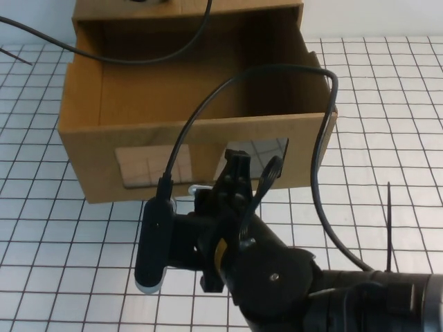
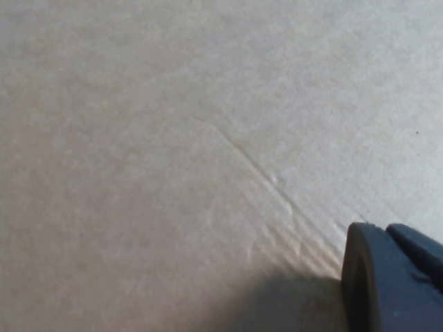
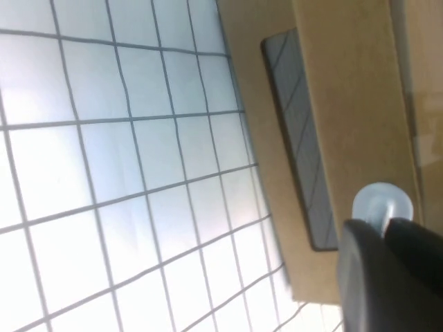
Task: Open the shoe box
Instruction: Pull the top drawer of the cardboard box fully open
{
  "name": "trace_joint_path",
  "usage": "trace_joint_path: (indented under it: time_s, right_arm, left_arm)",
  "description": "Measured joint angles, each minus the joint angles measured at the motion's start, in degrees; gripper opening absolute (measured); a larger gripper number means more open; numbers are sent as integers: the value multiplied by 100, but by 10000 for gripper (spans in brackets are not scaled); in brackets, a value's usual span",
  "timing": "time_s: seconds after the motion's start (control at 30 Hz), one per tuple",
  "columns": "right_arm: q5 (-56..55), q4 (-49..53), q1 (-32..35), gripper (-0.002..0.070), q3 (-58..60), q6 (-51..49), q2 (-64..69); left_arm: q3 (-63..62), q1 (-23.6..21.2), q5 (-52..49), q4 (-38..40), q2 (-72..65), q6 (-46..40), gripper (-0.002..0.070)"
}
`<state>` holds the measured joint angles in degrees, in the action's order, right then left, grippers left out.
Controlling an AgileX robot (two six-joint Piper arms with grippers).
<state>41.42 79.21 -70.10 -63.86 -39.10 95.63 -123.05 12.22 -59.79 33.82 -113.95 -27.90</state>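
Two arms work here, though only one shows plainly. In the high view, the shoe box fills the upper centre of the frame. It stands on the gridded table, and we look straight down into its bare cardboard inside. The lid stands up along the top edge of the frame, so we judge the opening all but done.

The right gripper sits at lower centre, just in front of the box's front wall, between two shiny patches on that wall. Its fingers are pressed together and hold nothing. We cannot tell whether they touch the cardboard. We judge it waits there closed to steady the box from the front.

The left gripper appears only in the left wrist view, at the lower right of that frame, close against plain creased cardboard. We cannot tell whether it is open or closed. We judge that it is at the lid, keeping it tipped back.

A black cable loops across the open box.
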Motion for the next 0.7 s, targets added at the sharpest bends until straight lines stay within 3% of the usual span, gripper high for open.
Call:
trace_joint_path:
  time_s: [0.1,0.27,0.37,0.47,0.7]
  right_arm:
    - [105,-181,-59,53,0,-96,-23]
    - [240,-717,-273,185,0,-138,-298]
    - [471,-990,-450,204,0,-140,-589]
    - [839,-1089,-556,174,0,-315,-913]
    - [1729,-1209,-348,12,-14,-594,-1707]
  left_arm:
    - [-3,0,-10,0,0,4,-2]
    - [-195,0,-249,-82,24,49,-2]
    - [-347,0,-553,-201,93,57,-2]
    - [-442,0,-655,-288,240,57,-2]
    - [-502,0,-784,-308,684,33,-2]
